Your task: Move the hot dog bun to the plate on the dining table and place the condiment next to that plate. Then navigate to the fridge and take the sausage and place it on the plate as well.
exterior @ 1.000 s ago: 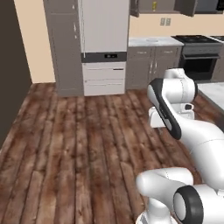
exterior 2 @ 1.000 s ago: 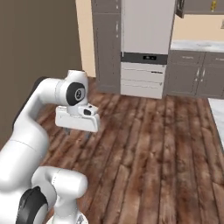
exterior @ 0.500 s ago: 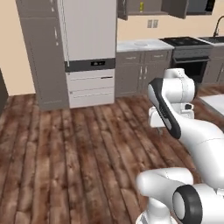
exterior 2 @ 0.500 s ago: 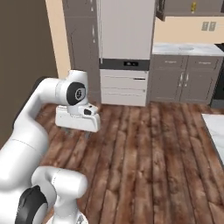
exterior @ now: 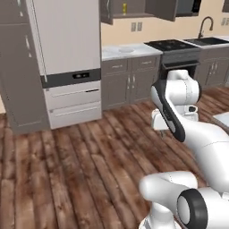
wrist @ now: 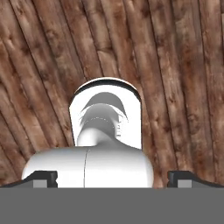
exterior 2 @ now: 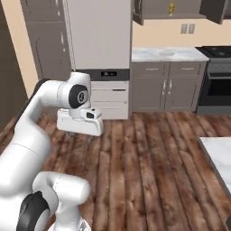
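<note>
The fridge (exterior: 62, 40) stands shut ahead on the left, with a pale tall door, a dark control strip and two drawers below; it appears again as the fridge (exterior 2: 97, 36). My gripper (exterior 2: 77, 134) hangs folded close to the arm, pointing down at the wooden floor, well short of the fridge. In the hand view the gripper (wrist: 112, 177) is open, its two dark fingertips (wrist: 41, 177) far apart with nothing between them. From the left the gripper (exterior: 163, 129) sits under the white wrist. The hot dog bun, plate and sausage are out of view.
Grey base cabinets (exterior: 127, 82) with a pale counter run right of the fridge, then a black stove (exterior: 179, 53) and a sink tap (exterior: 205, 27). A pale slab corner (exterior 2: 219, 158) juts in at the right. Brown plank floor (exterior: 67, 170) lies between me and the fridge.
The whole picture has shifted left and the fridge looks nearer, so the base has moved and turned; stove and sink have come into view. The arm holds the same folded pose, gripper still open.
</note>
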